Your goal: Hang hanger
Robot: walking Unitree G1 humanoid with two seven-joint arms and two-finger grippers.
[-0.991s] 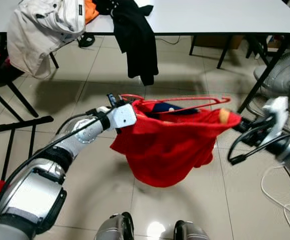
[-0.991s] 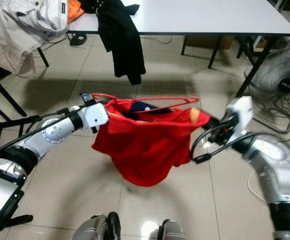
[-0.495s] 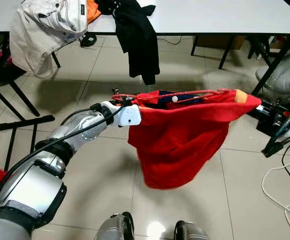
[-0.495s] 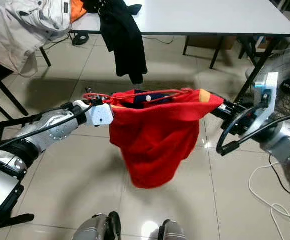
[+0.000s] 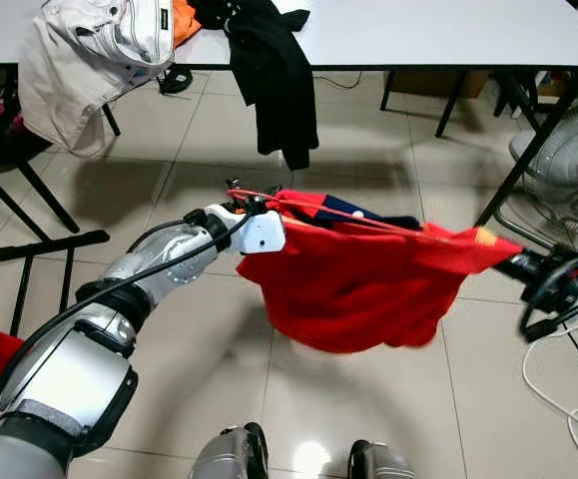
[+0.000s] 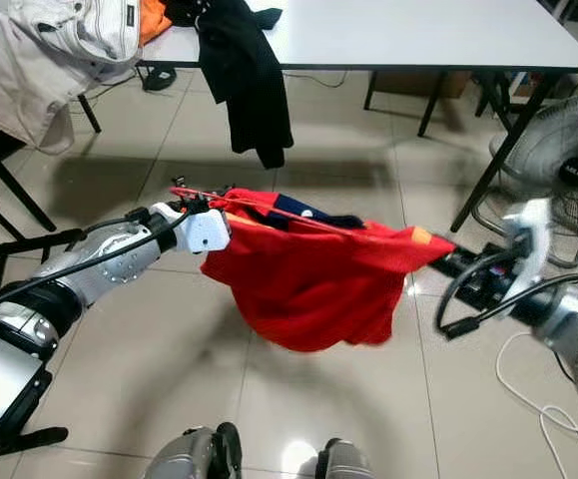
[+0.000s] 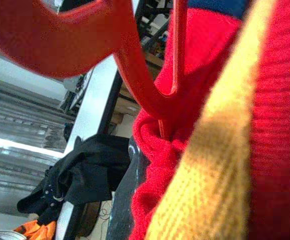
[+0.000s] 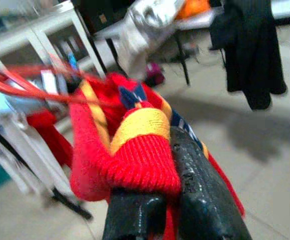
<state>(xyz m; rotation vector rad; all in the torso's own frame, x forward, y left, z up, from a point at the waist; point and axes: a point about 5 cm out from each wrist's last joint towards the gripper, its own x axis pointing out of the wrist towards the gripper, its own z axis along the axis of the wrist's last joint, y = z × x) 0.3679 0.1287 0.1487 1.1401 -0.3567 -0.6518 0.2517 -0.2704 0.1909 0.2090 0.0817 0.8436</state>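
Note:
A red sweater (image 5: 358, 284) with a navy collar hangs stretched between my two grippers above the tiled floor. A thin red hanger (image 5: 308, 208) sits in its neck opening. My left gripper (image 5: 237, 198) is shut on the hanger's hook end, at the sweater's left side. In the left wrist view the hanger (image 7: 134, 75) curves close past the knit (image 7: 275, 125). My right gripper (image 6: 450, 261) is lower and out to the right. It is shut on a yellow-banded edge of the sweater (image 8: 142, 150), pinched between the black fingers (image 8: 200, 200).
A white table (image 5: 418, 35) stands ahead, with a black garment (image 5: 279, 80) and a beige jacket (image 5: 79, 60) hanging off its edge. A floor fan (image 5: 568, 170) and a table leg are at the right. A black stand (image 5: 49, 247) is at the left, and a white cable (image 5: 568, 399) lies on the floor.
My right gripper has pulled rightward, so the sweater now slopes down to the right and hangs flatter. The left gripper has stayed in nearly the same place.

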